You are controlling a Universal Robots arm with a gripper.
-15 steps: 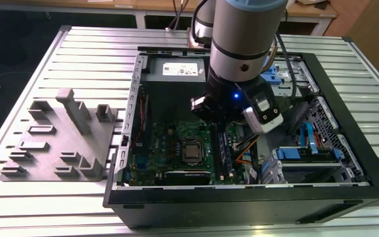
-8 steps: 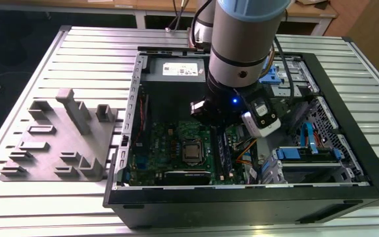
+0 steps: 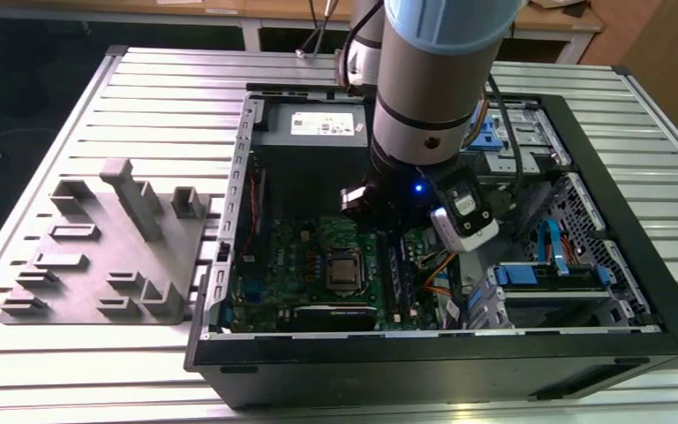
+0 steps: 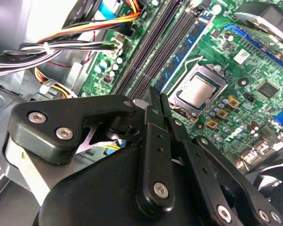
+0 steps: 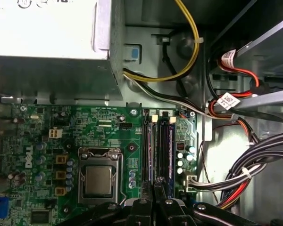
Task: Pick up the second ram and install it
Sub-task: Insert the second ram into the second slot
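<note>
In the exterior view the arm (image 3: 433,88) reaches into the open computer case (image 3: 433,349), well apart from the grey holder block (image 3: 116,256). In the second wrist view the gripper (image 4: 159,97) has its fingers drawn narrow at the near end of the second ram (image 4: 183,56), which stands in a motherboard slot, so it looks placed rather than picked up. Whether the fingers pinch it is hidden. In the first wrist view the stick (image 5: 164,146) lines up with its slot; whether it is fully seated I cannot tell.
</note>
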